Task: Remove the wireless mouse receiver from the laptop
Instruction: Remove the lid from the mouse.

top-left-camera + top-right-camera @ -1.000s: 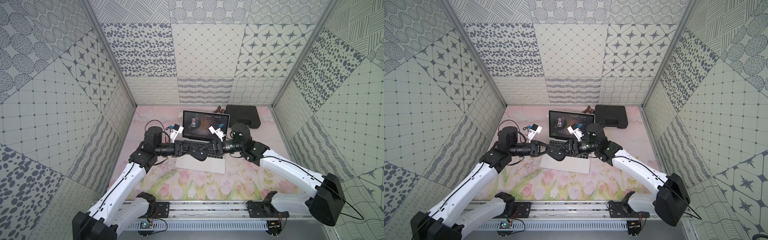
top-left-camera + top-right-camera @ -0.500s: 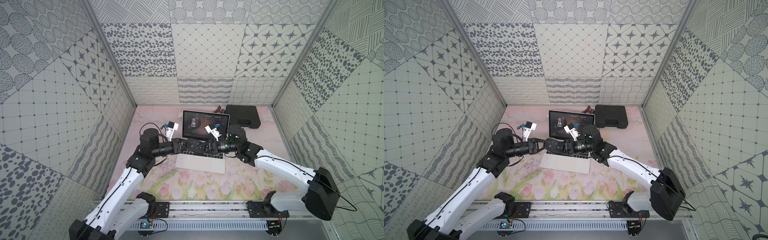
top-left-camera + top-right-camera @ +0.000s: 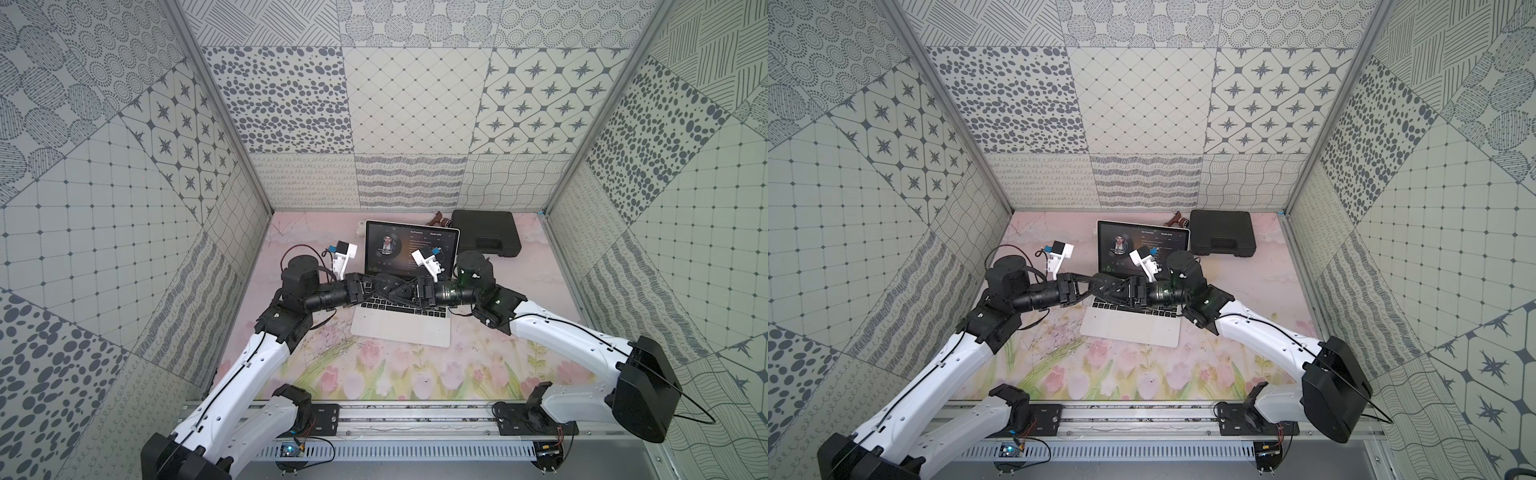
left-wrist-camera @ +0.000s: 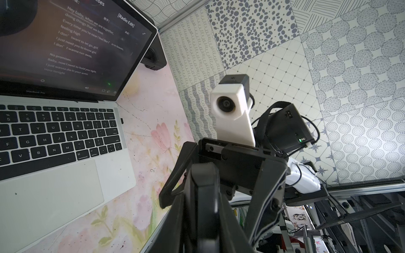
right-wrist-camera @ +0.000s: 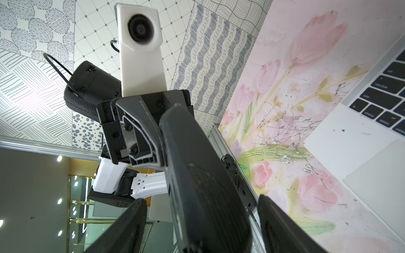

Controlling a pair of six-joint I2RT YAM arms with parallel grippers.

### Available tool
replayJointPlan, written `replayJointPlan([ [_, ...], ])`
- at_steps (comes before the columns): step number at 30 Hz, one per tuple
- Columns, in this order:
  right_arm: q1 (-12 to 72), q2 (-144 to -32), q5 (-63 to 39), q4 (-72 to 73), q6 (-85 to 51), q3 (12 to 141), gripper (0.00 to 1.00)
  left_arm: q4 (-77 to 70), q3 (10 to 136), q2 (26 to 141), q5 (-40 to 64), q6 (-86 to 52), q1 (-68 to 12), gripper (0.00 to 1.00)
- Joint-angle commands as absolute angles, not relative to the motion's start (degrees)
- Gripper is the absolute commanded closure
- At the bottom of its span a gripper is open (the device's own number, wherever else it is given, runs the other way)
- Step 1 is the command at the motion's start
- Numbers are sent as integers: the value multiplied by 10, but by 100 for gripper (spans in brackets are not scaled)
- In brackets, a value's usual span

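Over the laptop [image 3: 399,330] keys the right pincer [image 3: 380,289] is hanging with jaws apart, straddling the black mouse held between the left pincer's fingers, while the receiver [image 4: 121,120] is sitting plugged into the laptop's right edge.

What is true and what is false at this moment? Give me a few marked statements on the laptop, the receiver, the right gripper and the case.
1. The laptop is open, its screen lit. True.
2. The wireless mouse receiver is already out of the laptop. False: it still sits in the laptop's side edge.
3. The right gripper is shut. False: its fingers stand wide apart.
4. A black case lies at the back, right of the laptop's screen. True.
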State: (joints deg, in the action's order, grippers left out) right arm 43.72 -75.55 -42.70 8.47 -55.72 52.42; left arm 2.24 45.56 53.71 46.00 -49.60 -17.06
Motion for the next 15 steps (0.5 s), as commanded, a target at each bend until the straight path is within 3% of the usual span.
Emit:
replayJointPlan([
  [1,429,-723,-409,103,-559,506,15,-38,460,541,461,-511,-166,100],
  [15,420,-691,-393,99,-565,489,51,-8,474,545,470,-489,-168,100],
])
